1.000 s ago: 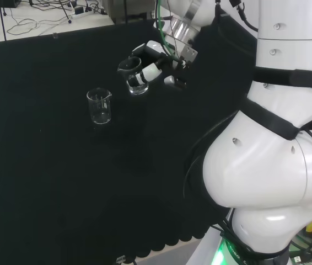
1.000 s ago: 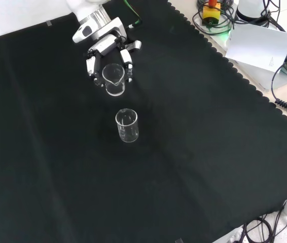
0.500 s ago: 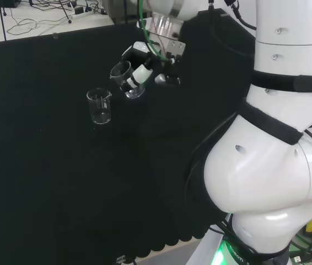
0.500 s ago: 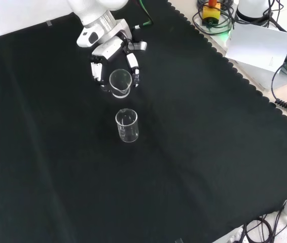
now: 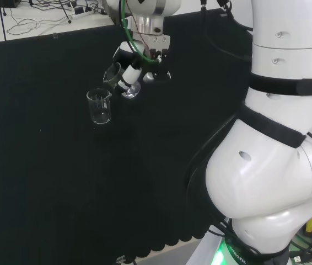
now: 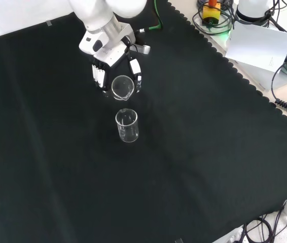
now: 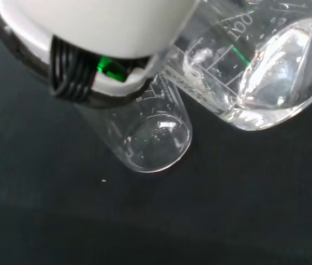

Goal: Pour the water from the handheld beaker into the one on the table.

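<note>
My hand (image 5: 136, 65) (image 6: 117, 66) is shut on a small clear glass beaker (image 5: 120, 80) (image 6: 122, 87), fingers curled round its sides. The beaker is tilted, its mouth leaning toward a second clear beaker (image 5: 99, 106) (image 6: 127, 125) that stands upright on the black cloth. In the head view the held beaker hangs just right of and above the standing one's rim. Close up in the wrist view, the held beaker (image 7: 255, 66) has water pooled in its lower corner, and the standing beaker (image 7: 153, 135) sits below a white part of the hand (image 7: 95, 33).
The arm's big white links (image 5: 277, 138) rise at the right of the head view. Cables, a white sheet (image 6: 262, 45) and gear lie beyond the cloth's scalloped edge (image 6: 245, 81) at the front view's right.
The hand has carried the held beaker toward the standing one and tipped it further, from nearly upright to leaning mouth-first over it. The standing beaker has not moved.
</note>
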{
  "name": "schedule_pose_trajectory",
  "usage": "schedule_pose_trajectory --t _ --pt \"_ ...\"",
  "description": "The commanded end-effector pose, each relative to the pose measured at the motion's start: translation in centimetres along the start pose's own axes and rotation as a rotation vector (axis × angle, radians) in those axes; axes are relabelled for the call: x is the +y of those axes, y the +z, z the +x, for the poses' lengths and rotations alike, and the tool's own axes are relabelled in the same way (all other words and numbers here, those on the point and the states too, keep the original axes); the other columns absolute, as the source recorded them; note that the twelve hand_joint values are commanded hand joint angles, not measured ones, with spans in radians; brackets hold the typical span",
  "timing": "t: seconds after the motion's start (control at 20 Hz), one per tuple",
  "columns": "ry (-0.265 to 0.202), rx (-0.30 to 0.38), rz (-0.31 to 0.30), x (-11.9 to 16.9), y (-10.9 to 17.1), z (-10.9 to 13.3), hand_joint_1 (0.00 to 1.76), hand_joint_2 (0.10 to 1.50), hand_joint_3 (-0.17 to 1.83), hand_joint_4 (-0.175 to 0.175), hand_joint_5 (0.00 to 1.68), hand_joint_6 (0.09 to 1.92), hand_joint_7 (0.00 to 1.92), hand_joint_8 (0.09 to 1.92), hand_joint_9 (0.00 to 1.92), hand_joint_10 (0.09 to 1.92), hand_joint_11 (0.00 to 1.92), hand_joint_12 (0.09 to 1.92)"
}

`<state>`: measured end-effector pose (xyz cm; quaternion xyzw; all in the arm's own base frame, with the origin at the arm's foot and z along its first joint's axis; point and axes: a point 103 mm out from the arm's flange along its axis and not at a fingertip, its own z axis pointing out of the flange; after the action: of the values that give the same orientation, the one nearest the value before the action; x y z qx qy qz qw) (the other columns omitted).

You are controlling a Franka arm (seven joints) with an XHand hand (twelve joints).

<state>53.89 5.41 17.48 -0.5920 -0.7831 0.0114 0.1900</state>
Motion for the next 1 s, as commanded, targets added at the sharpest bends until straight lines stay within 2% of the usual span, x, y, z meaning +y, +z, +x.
schedule_pose_trajectory --t 0.05,0.25,0.5,1.0 --pt "0.026 -0.085 0.010 0.9 -0.6 0.8 1.40 0.74 0.63 -0.175 1.04 1.02 1.07 1.09 1.11 0.92 0.98 0.90" --pt "0.053 -0.144 0.043 1.5 -0.8 1.3 1.40 0.74 0.63 -0.175 1.04 1.02 1.07 1.09 1.12 0.92 0.99 0.89" --pt "0.062 -0.214 0.083 2.0 -1.2 2.0 1.40 0.74 0.64 -0.175 1.04 1.02 1.07 1.09 1.12 0.93 0.99 0.89" --pt "0.075 -0.305 0.142 2.0 -2.3 2.2 1.40 0.73 0.65 -0.175 1.04 1.02 1.07 1.10 1.12 0.93 1.00 0.89"
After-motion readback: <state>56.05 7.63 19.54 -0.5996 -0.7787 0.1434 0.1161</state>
